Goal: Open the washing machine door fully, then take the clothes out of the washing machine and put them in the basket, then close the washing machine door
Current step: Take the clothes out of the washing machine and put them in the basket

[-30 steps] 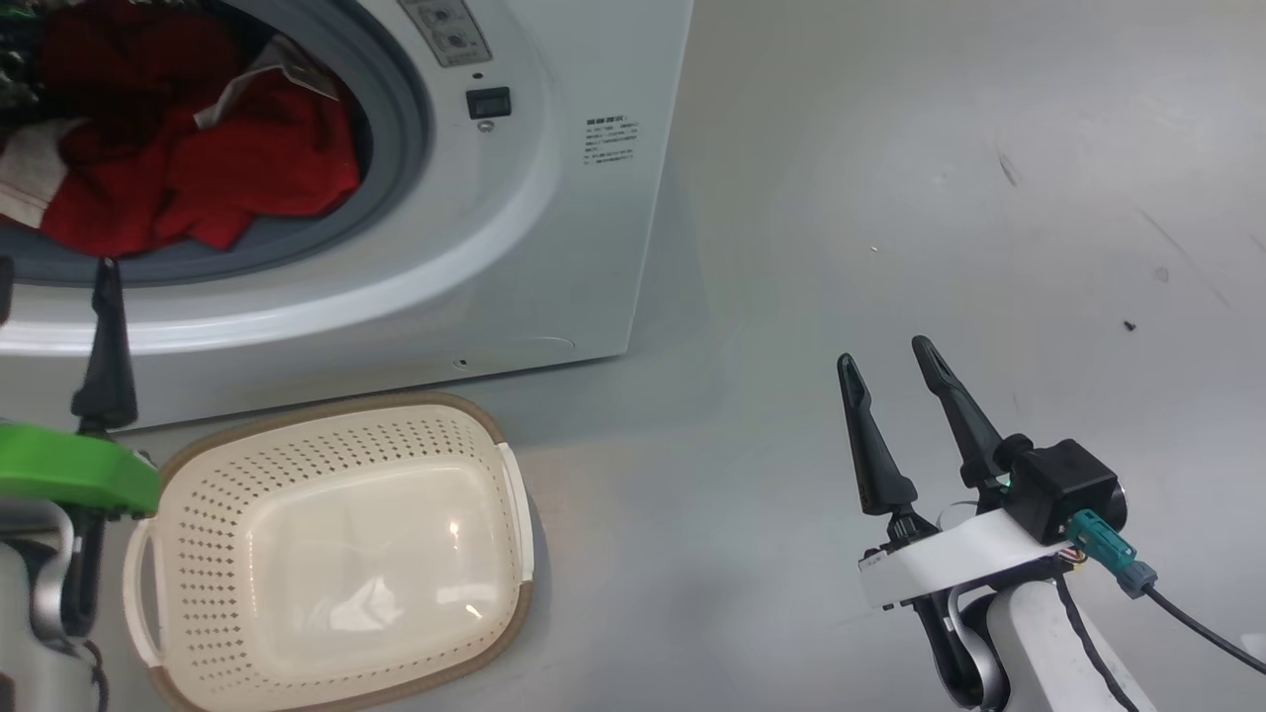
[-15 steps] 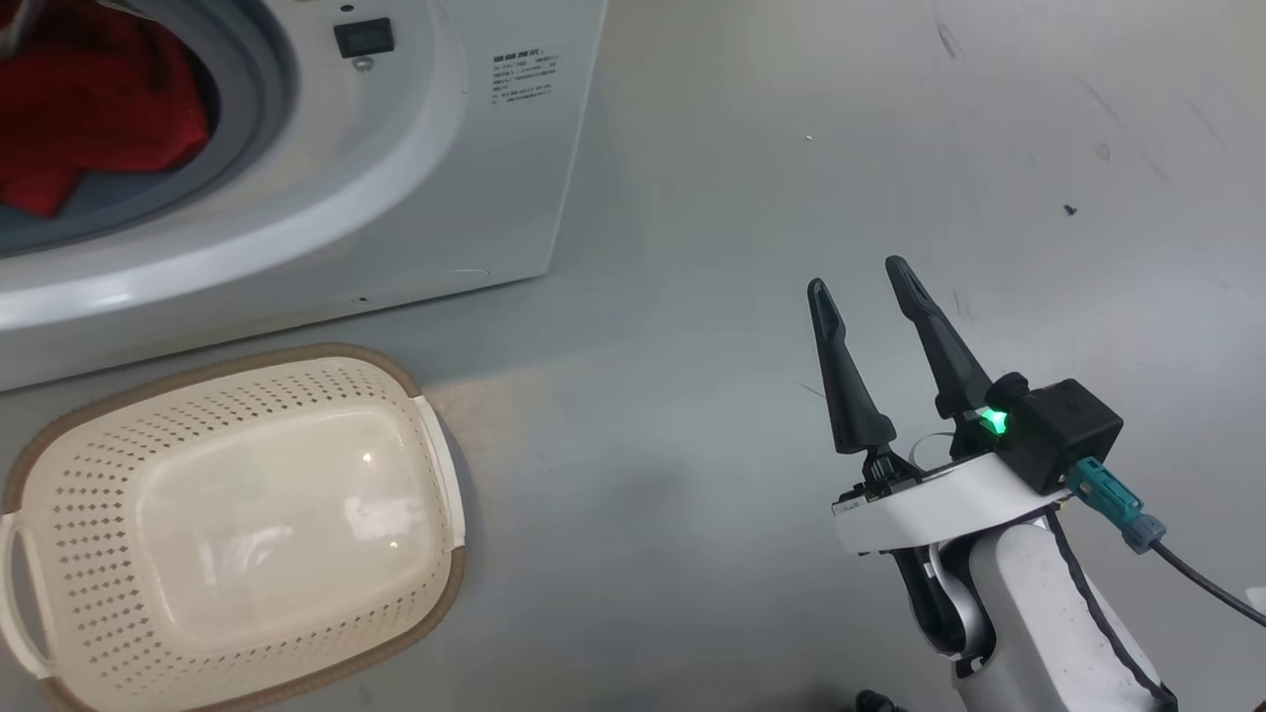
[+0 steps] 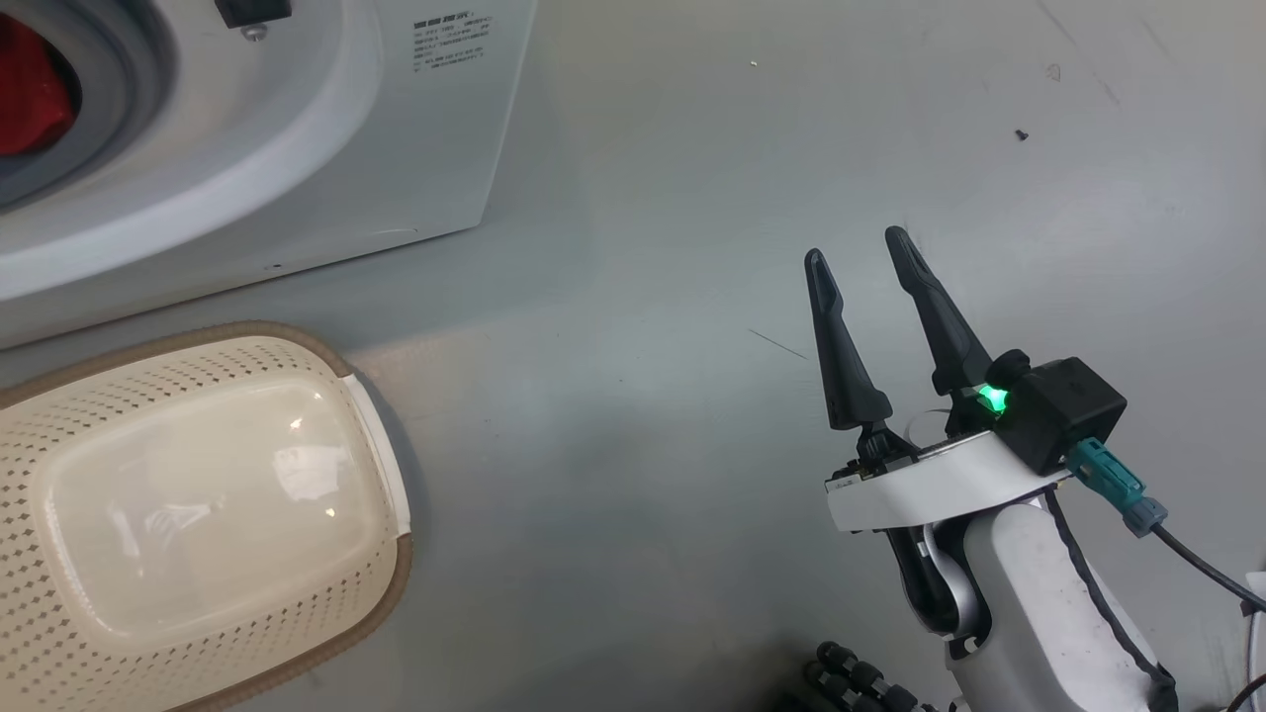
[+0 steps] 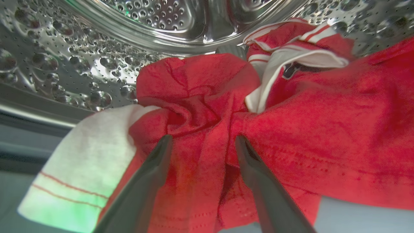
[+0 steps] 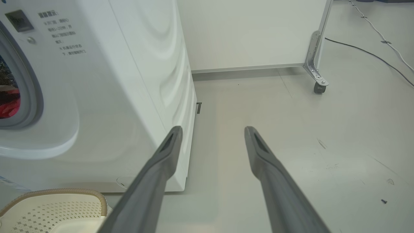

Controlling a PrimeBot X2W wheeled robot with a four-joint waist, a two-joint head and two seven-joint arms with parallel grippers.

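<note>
Inside drum (image 4: 81, 58), my left gripper (image 4: 203, 139) spread wide astride fold of red clothes (image 4: 291, 129), nothing pinched yet. Best approach, I judge: push deeper, close on thick bunch, not loose hem. Basket (image 3: 396, 583) sits empty on floor (image 3: 643, 445) before washing machine (image 3: 297, 148). My right gripper (image 3: 856, 247) open, idle above floor.

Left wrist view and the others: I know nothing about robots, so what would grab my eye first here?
The bright red clothes heaped in the shiny steel drum of the washing machine, with the open left claw pointing into a fold. Then the empty cream basket on the floor before the machine, lower left of the head view, and the open right claw, green light glowing at its base, lower right.
</note>
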